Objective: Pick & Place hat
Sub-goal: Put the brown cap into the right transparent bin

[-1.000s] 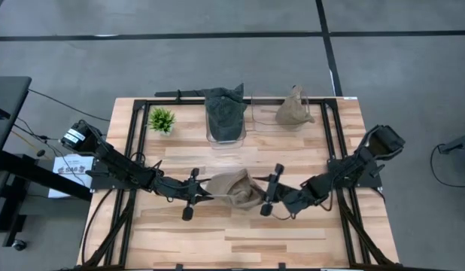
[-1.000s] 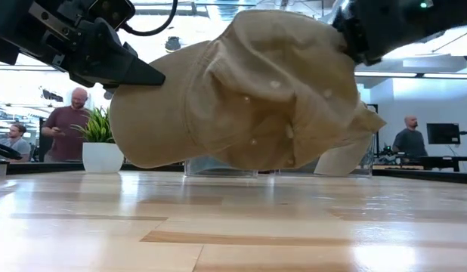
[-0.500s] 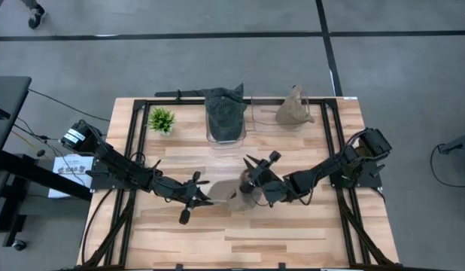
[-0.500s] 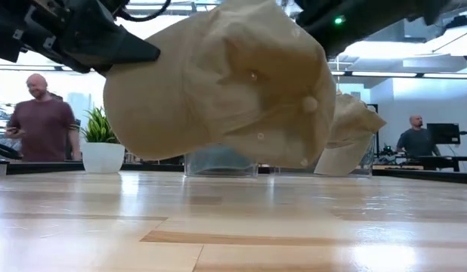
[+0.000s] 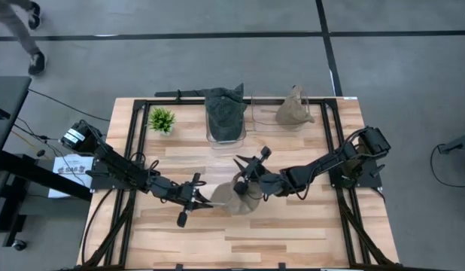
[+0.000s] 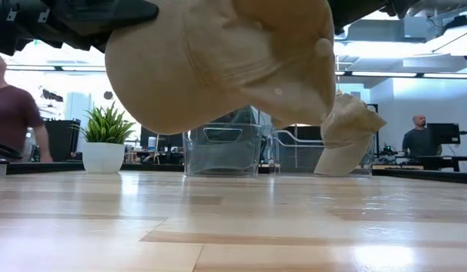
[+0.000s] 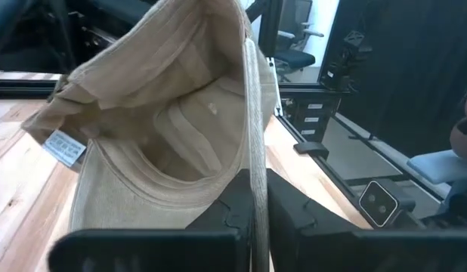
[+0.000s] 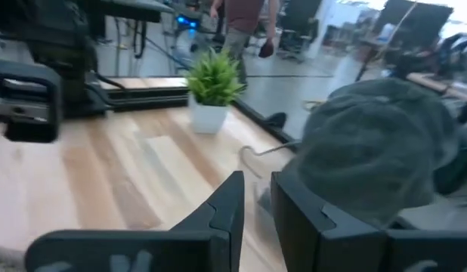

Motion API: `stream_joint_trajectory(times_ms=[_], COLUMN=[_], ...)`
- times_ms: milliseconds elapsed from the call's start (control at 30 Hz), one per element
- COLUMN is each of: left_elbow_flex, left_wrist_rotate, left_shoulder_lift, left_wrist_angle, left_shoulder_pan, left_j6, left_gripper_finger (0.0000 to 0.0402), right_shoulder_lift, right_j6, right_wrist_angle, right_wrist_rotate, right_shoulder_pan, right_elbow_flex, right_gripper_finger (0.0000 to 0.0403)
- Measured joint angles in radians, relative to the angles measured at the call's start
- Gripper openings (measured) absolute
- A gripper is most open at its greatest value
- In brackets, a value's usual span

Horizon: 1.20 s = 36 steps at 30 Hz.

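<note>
While the left gripper stays pinched flat on the edge of the tan hat, its fingers nipping the fabric with no gap, the right gripper has swung from the hat's right side to its far side, toward the bins. A second ago it stood wider; now its fingers are nearly together, and I cannot tell whether they hold cloth. The hat hangs higher over the table than before, clear of the wood in the low view, at mid-table. My reading: the lift is done and closing the right gripper is next.

Count: three hats, this tan one, a dark hat in the left clear bin, another tan hat in the right clear bin. Two bins. One potted plant. A person walks through the background.
</note>
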Motion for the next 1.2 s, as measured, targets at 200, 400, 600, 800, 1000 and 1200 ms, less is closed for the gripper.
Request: stream_joint_trajectory(times_ms=[200,400,600,800,1000,1200], left_elbow_flex=[0.000,0.000,0.000,0.000,0.000,0.000], left_wrist_rotate=[-0.013,-0.016,-0.016,-0.011,-0.009,-0.008], left_shoulder_lift=[0.000,0.000,0.000,0.000,0.000,0.000], left_wrist_angle=[0.001,0.001,0.001,0.001,0.001,0.001], left_shoulder_pan=[0.000,0.000,0.000,0.000,0.000,0.000], left_j6=[-0.001,-0.002,-0.003,-0.004,-0.004,-0.004], left_gripper_finger=[0.0017,0.0018,0.0019,0.0020,0.0020,0.0020], right_shoulder_lift=[0.000,0.000,0.000,0.000,0.000,0.005], right_j6=[0.074,0.122,0.142,0.163,0.191,0.241], right_wrist_angle=[-0.008,-0.008,-0.027,-0.083,-0.106,-0.103], right_wrist_rotate=[-0.087,-0.090,-0.061,-0.017,-0.021,-0.034], right_shoulder_pan=[0.023,0.062,0.083,0.056,0.011,0.009], right_elbow_flex=[0.000,0.000,0.000,0.000,0.000,0.000], right_gripper_finger=[0.0059,0.0059,0.0052,0.0023,0.0005,0.0002])
